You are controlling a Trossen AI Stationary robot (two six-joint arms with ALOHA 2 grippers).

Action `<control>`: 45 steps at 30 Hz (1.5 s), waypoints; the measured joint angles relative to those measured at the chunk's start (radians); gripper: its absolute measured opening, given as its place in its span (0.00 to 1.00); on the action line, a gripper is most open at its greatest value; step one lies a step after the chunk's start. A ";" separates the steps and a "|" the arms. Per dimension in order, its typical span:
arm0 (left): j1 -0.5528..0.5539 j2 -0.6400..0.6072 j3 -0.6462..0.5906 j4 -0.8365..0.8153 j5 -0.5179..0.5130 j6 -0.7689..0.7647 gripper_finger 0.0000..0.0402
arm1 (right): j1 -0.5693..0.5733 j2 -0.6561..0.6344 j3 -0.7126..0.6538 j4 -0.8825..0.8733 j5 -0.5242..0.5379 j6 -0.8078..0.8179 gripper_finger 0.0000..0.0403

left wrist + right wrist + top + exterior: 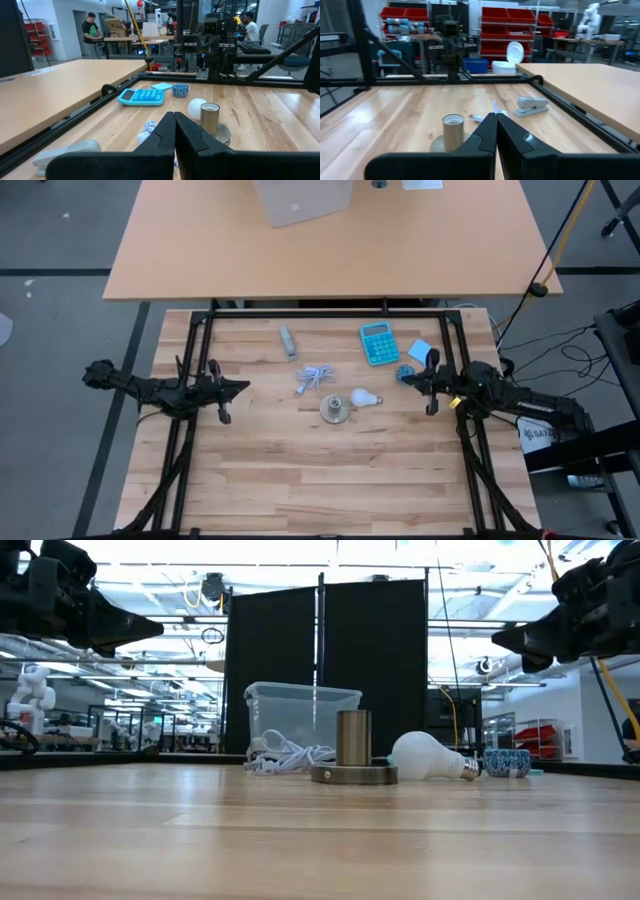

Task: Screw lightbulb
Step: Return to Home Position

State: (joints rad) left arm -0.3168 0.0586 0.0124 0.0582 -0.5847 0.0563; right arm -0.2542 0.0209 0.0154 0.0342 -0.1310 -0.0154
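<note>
Lightbulb [364, 397] lies on its side on the bench [300, 480], just beside the socket base [335, 412], at about 2 o'clock from it. Its silvery screw end points toward 3 o'clock, away from the base. The upright tube of the base is empty at the top, so the bulb is not screwed in.

The left arm [150, 387] hangs at the 9 o'clock side of the bench and the right arm [520, 395] at the 3 o'clock side. Both are raised above the wood and well apart from the bulb. The left jaws are pressed together and hold nothing; the right jaws are the same.

I judge that this is not quite a resting step: the left arm is parked but the right arm is moving, and no grasp is in hand.

For screwing, the next move asks one arm to part its jaws, come down toward the centre and take the lightbulb by its frosted head. The right arm seems the nearer. The bulb must then be turned so the thread looks down, set over the tube and rotated. The white cable [315, 378] at 11 o'clock from the base should be avoided.
</note>
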 joint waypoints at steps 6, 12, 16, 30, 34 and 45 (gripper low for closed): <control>0.000 0.000 0.000 0.000 0.000 0.000 0.00 | 0.108 0.000 0.000 0.000 0.001 0.000 0.01; 0.000 0.000 0.000 0.000 0.000 0.000 0.00 | 0.169 0.000 0.000 0.000 -0.002 0.000 0.01; 0.000 0.000 0.000 0.000 0.000 0.000 0.00 | 0.170 0.000 0.000 0.000 -0.002 0.000 0.01; 0.000 0.000 0.000 0.000 0.000 0.000 0.00 | 0.170 0.000 0.000 0.000 -0.001 0.000 0.01; 0.000 0.000 0.000 0.000 0.000 0.000 0.00 | 0.170 0.000 0.000 0.000 -0.001 0.000 0.01; 0.000 0.000 0.000 0.000 0.000 0.000 0.00 | 0.170 0.000 0.000 0.000 -0.001 0.000 0.01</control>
State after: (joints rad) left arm -0.3164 0.0586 0.0128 0.0586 -0.5850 0.0564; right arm -0.0837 0.0212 0.0154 0.0341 -0.1318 -0.0151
